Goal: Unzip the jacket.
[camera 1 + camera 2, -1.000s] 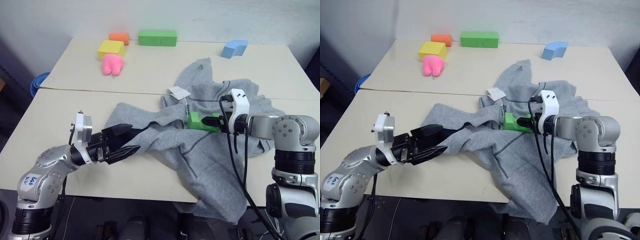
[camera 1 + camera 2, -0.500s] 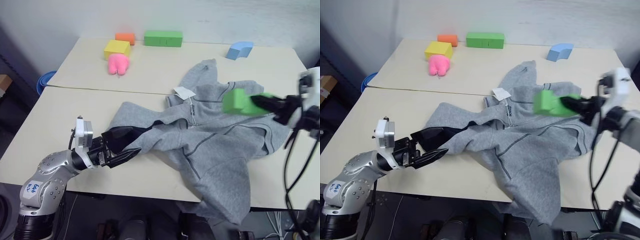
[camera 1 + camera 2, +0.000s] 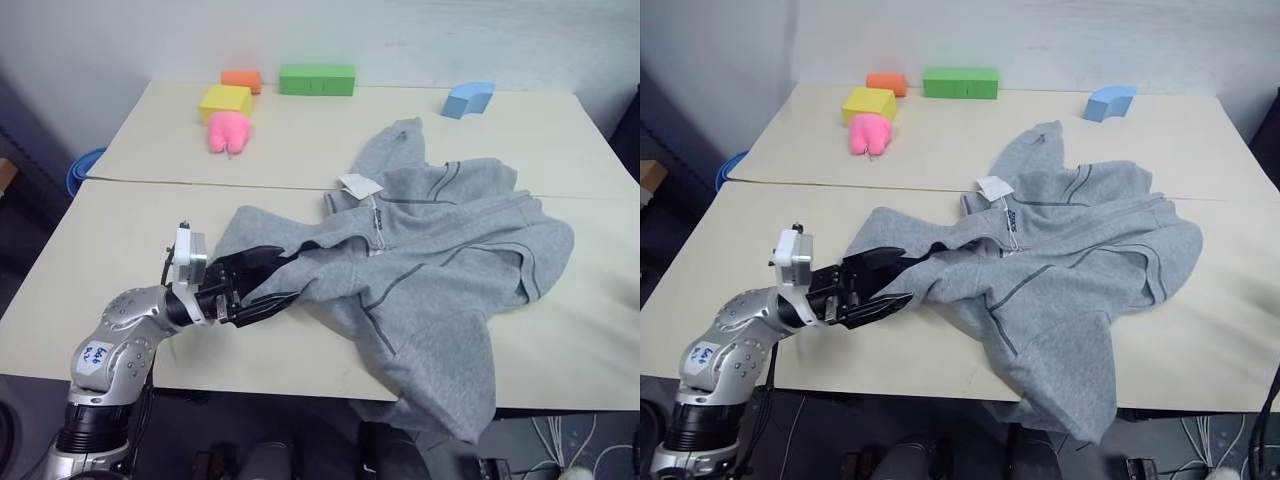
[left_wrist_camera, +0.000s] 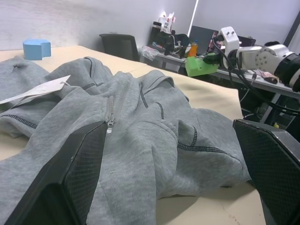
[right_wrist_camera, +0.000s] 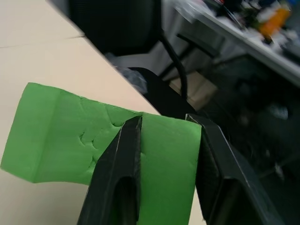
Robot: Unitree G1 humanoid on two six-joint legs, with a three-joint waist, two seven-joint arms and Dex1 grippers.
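Left wrist view looks along the wide-open, empty left claw [image 4: 168, 187], whose two black fingers [image 4: 70, 183] straddle a fold of the jacket [image 4: 140, 136]; the garment lies spread and rumpled on the tabletop [image 3: 130, 240] just ahead of that claw, one flap hanging over the near edge. It looks soft, light and limp, likely to bunch and drag rather than hold still, so one claw should pin the fabric beside the zip while the other pinches the small metal zipper pull [image 4: 109, 123], ahead of the left claw, near the white tag [image 4: 35, 89]. The right claw [image 5: 164, 154] is clamped on a green foam block [image 5: 61, 136]. A second ago it hovered over the jacket's middle; it has since swung away to the robot's right, clear of the cloth.
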